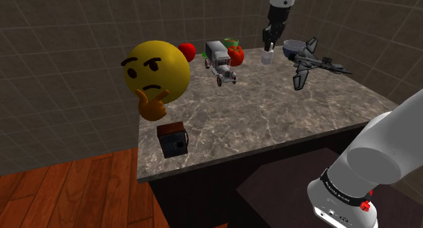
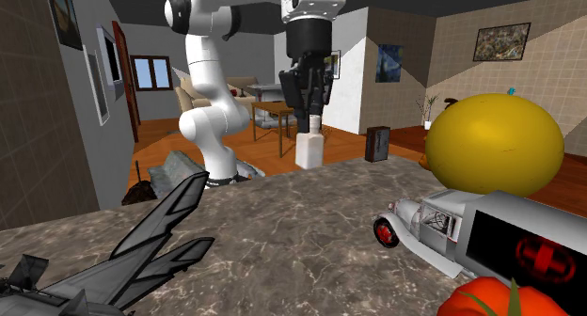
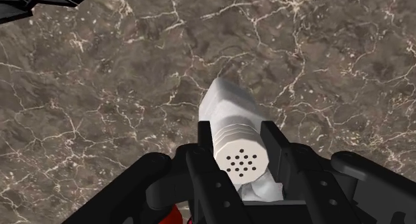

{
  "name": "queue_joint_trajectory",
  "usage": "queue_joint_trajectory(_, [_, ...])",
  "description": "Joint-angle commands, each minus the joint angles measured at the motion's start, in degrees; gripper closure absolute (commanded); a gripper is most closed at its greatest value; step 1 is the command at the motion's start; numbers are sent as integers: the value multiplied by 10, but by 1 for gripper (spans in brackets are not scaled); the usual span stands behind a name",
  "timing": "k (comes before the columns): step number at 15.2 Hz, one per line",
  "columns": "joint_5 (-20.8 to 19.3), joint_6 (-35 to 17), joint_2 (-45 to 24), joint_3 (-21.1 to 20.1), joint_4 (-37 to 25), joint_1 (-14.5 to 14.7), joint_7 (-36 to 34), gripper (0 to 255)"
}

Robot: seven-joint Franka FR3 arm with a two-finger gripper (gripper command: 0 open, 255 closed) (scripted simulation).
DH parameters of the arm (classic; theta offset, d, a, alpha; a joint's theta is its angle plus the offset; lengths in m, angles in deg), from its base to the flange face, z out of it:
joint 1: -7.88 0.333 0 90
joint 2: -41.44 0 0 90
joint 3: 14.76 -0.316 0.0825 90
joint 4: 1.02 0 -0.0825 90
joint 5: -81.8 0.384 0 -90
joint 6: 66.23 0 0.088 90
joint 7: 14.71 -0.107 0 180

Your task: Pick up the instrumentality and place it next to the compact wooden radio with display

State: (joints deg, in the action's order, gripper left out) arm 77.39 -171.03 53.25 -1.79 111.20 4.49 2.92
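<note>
Nearest to the shoulder camera, the small dark radio [image 1: 173,140] stands close to the near edge of the marble worktop [image 1: 285,118], and the big yellow emoji figure [image 1: 157,72] is behind it. Farther back is the toy truck [image 1: 220,60]. At the far side is the white shaker [image 1: 268,56], which the gripper [image 1: 268,46] clasps from above, one finger on each side of its cap. I cannot tell if its base rests on the worktop or hangs just above it. The way to the radio is long and passes near the truck and the emoji, so a low carry could knock them. The grip is only on the top part, so a fast move could let the shaker slip or tilt. The wrist view shows the holes in the cap and the fingers' contact, which are too small to make out in the shoulder view. The second exterior view shows the shaker's upright body from the side.
</note>
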Motion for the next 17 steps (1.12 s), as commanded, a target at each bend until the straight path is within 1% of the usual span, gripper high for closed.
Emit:
queue_joint_trajectory(1, [1, 16, -1, -1, -16, 1, 0, 255])
queue_joint_trajectory(8, [3, 66, -7, -2, -72, 1, 3, 255])
queue_joint_trajectory(12, [-2, 67, 43, -37, -21, 19, -52, 255])
queue_joint_trajectory(17, [2, 73, 94, -83, 27, 41, -120, 255])
